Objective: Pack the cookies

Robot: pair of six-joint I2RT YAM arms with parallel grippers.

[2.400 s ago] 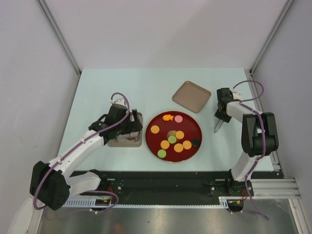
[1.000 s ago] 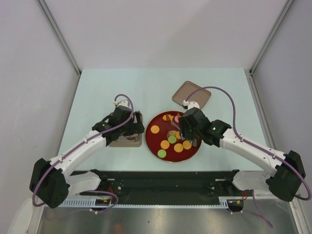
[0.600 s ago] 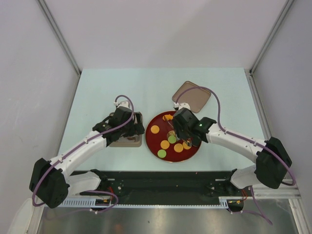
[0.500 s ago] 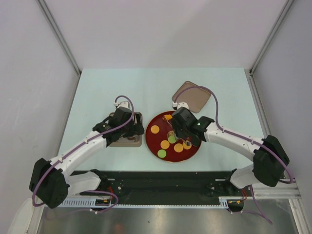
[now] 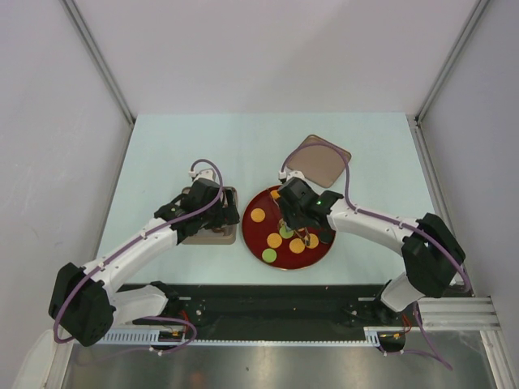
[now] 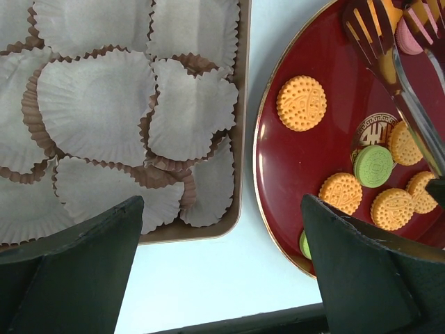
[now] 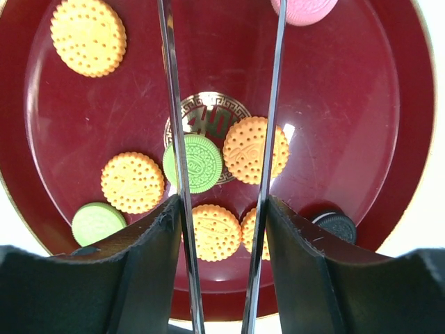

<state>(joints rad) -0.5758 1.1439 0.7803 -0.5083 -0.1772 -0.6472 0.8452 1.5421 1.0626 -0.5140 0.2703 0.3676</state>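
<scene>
Right gripper (image 7: 221, 209) clamps metal tongs (image 7: 172, 104), blades spread over central round orange and green cookies (image 7: 254, 149) on dark-red round plate (image 7: 389, 104). Left gripper (image 6: 221, 202) gapes wide over brown rectangular tray (image 6: 243, 139), at its right edge.

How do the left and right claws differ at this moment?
The left claw is wide open and empty; the right claw is closed on metal tongs. The left claw hangs over the tray of paper cups; the right claw over the red plate of cookies. Neither touches a cookie.
</scene>
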